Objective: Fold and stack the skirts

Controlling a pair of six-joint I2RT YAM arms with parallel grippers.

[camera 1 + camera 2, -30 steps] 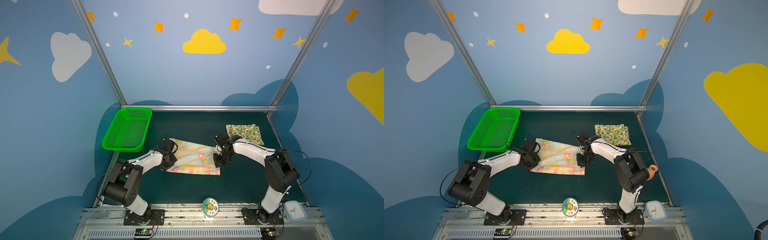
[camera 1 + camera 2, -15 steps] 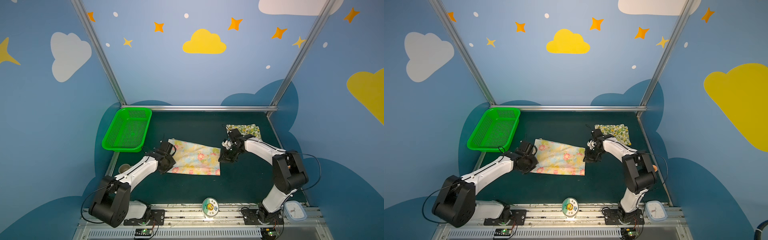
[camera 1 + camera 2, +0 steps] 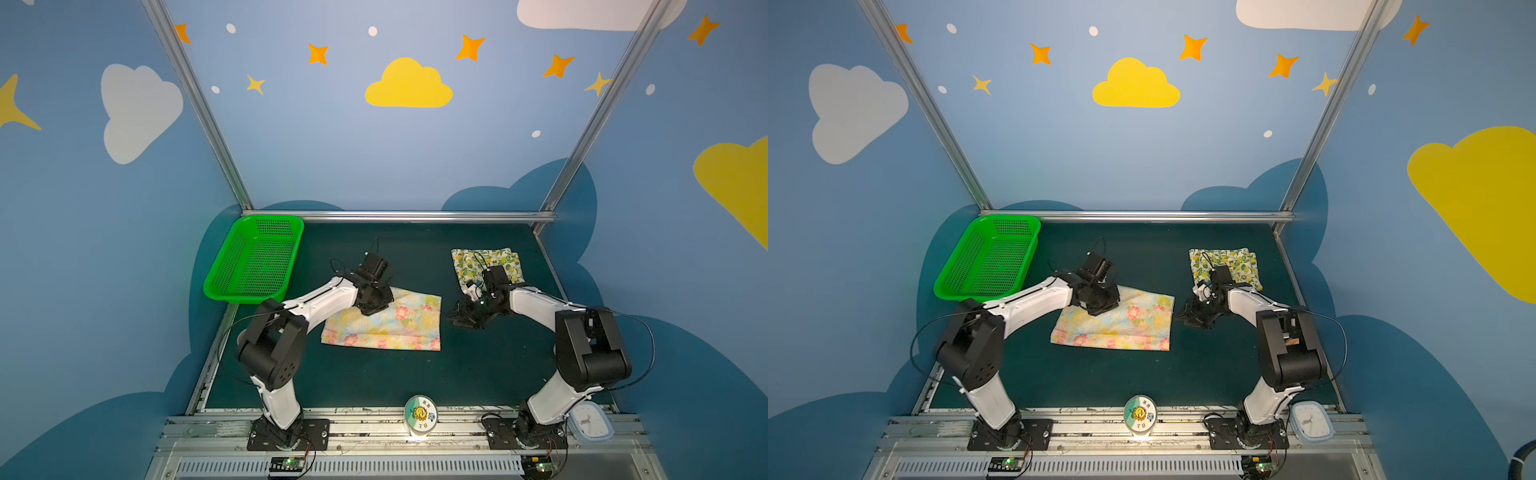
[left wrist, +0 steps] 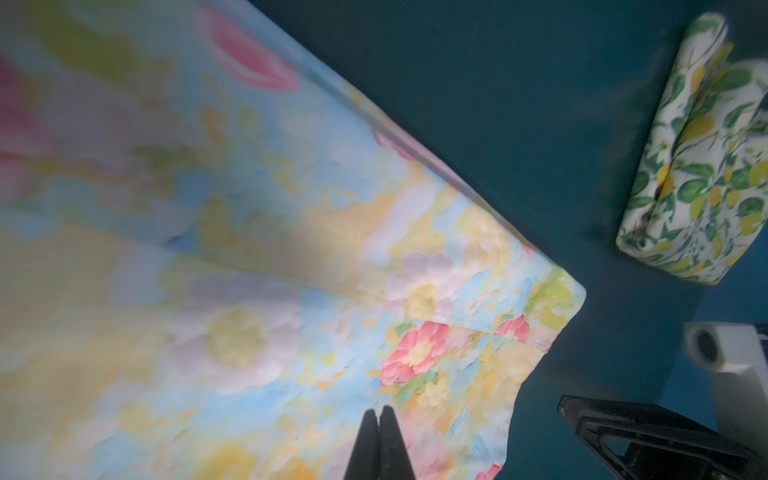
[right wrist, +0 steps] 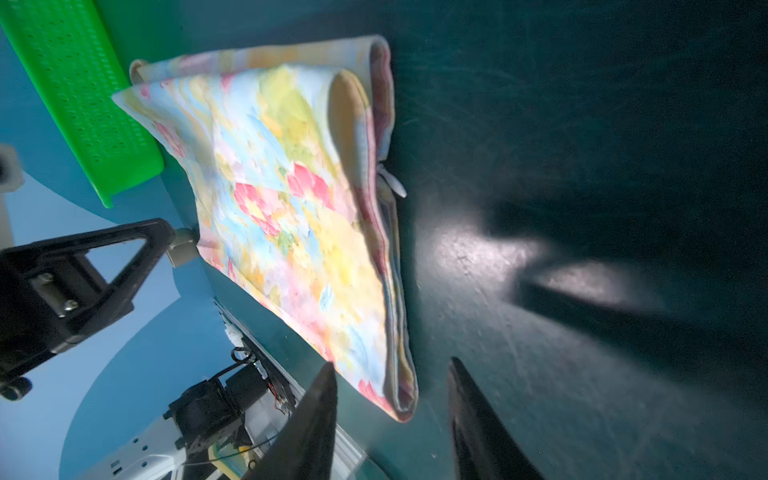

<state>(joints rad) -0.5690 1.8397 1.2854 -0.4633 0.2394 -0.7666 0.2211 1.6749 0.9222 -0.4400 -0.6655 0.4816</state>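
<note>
Skirt with flowers (image 3: 395,324), skirt with lemons (image 3: 463,266), apart

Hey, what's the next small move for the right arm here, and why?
Probably slide the open right tool onto the nearest edge of the flowered skirt and close: it holds nothing, and that skirt lies apart from the folded lemon skirt.

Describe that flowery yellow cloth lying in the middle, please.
The flowered skirt is thin, soft cloth, pale yellow with pink, blue and green pastel blooms. It lies folded flat, roughly rectangular, on the dark green table, its layered edges showing along the right side. The shut left gripper is over its middle; contact is unclear. The open right gripper is just off its right edge, seemingly not touching.
</note>
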